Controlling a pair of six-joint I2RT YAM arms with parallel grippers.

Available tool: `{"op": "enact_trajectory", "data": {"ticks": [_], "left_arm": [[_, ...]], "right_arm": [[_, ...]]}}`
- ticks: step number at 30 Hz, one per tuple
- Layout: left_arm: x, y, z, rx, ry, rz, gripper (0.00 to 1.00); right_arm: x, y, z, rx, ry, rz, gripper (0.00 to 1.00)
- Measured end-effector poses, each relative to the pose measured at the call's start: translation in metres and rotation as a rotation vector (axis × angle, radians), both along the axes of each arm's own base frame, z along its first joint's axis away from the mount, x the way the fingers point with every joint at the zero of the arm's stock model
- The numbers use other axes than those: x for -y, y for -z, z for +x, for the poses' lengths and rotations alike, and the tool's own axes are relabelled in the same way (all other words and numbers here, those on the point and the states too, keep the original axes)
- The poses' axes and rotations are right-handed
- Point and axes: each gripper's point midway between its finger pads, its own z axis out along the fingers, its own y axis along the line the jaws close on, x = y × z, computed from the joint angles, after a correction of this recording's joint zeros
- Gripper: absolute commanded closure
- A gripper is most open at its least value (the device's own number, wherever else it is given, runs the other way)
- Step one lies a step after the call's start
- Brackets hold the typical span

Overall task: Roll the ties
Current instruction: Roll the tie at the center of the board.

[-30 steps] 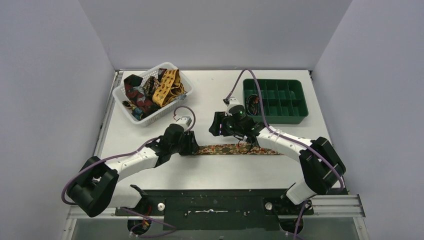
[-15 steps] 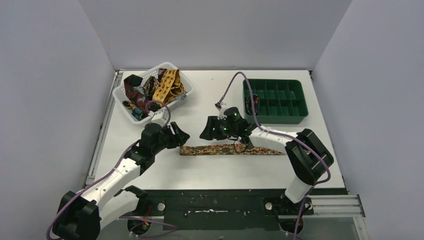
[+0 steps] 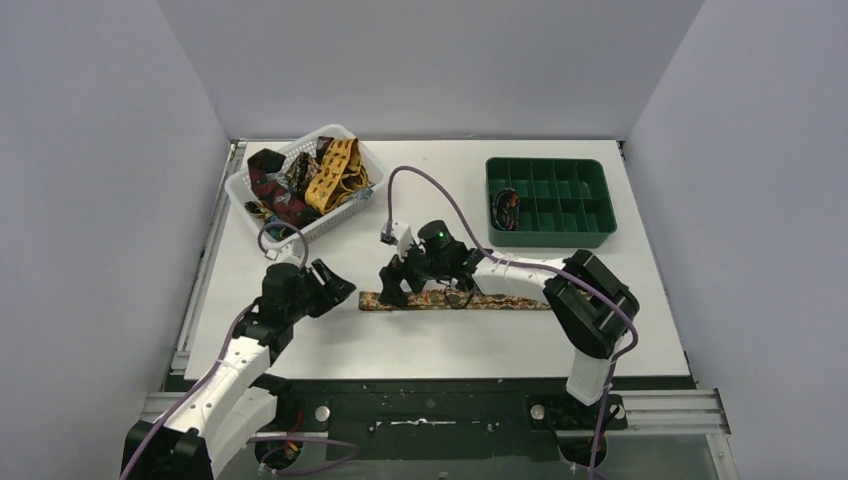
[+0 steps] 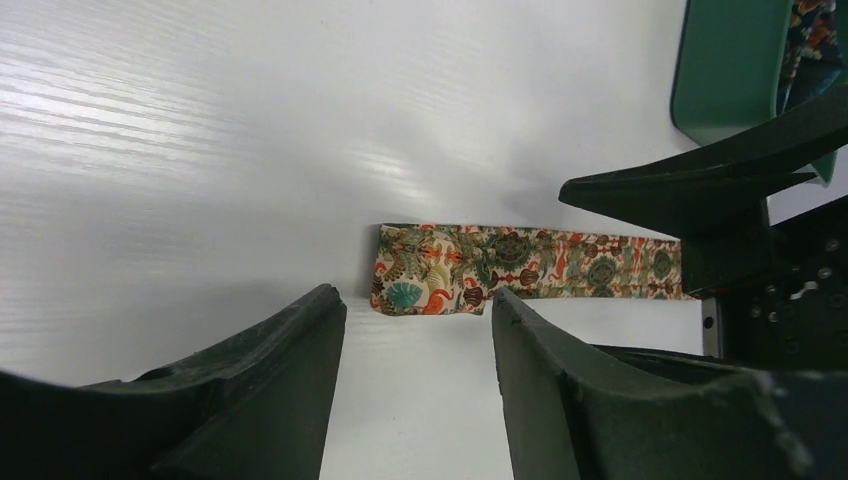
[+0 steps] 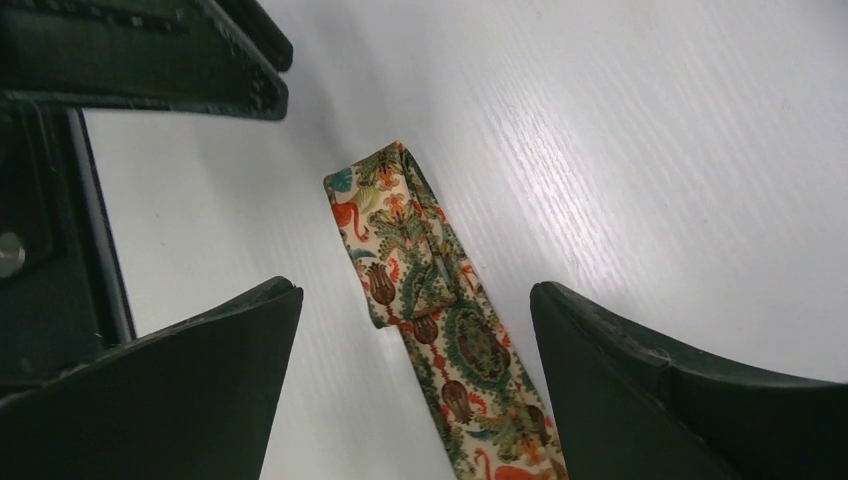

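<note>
White grained tabletop [image 3: 440, 345]; flat paisley tie [image 3: 500, 301], folded end at 9 o'clock; left tool [image 4: 415, 300], right tool [image 5: 415, 290] both spread.

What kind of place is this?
Probably a robot practice booth in a lab: plain grey walls box in a white table, two robot arms are bolted at its edge, and a white plastic basket holds patterned fabric ties.

Grey walls [image 3: 430, 60] — white table [image 3: 440, 348]

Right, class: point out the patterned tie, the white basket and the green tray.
patterned tie [image 4: 415, 272]: left wrist view, folded end.
white basket [image 3: 340, 214]: top view, near wall.
green tray [image 3: 560, 240]: top view, front wall.
</note>
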Motion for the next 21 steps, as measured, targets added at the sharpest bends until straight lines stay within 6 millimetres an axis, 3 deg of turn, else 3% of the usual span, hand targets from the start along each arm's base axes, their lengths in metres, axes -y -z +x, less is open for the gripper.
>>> {"op": "enact_trajectory", "data": {"ticks": [8,14,21], "left_arm": [[-0.02,-0.011,-0.002,0.019,-0.09,-0.034,0.31],[-0.024,-0.011,-0.004,0.007,-0.102,-0.045,0.29],[-0.023,-0.008,-0.007,-0.008,-0.09,-0.055,0.28]], "right_arm": [[-0.013,0.031,-0.002,0.19,-0.305,-0.03,0.13],[-0.021,0.042,-0.013,0.216,-0.415,-0.008,0.15],[-0.028,0.056,-0.008,0.26,-0.471,-0.015,0.42]]}}
